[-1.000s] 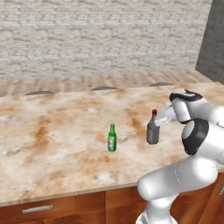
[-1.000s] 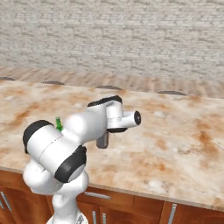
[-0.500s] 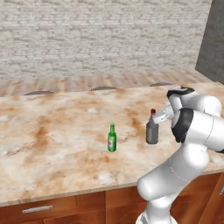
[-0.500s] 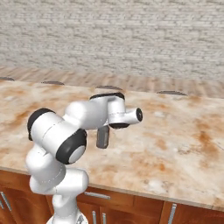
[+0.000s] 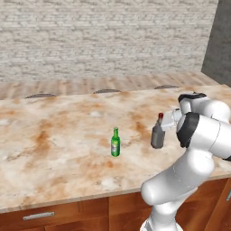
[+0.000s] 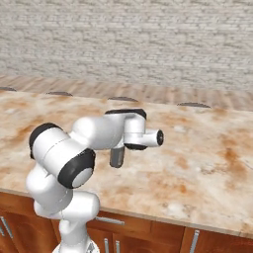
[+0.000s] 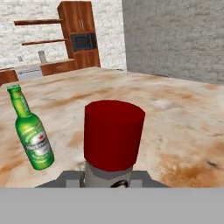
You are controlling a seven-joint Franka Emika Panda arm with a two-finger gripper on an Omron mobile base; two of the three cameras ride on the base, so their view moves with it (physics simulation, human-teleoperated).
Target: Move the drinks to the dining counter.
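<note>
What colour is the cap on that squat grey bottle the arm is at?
Red. The cap of the squat grey bottle shows best in the hand view.

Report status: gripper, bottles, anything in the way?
Gripper shut on dark-grey bottle at its red cap, bottle over dining counter. Green bottle upright beside it, apart. No obstruction seen.

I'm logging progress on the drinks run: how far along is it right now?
Done: the slim green bottle stands upright on the dining counter. In hand: the gripper is shut on the neck of the dark-grey bottle with the red cap, whose base seems to be at the countertop. Left: letting go of it.
</note>
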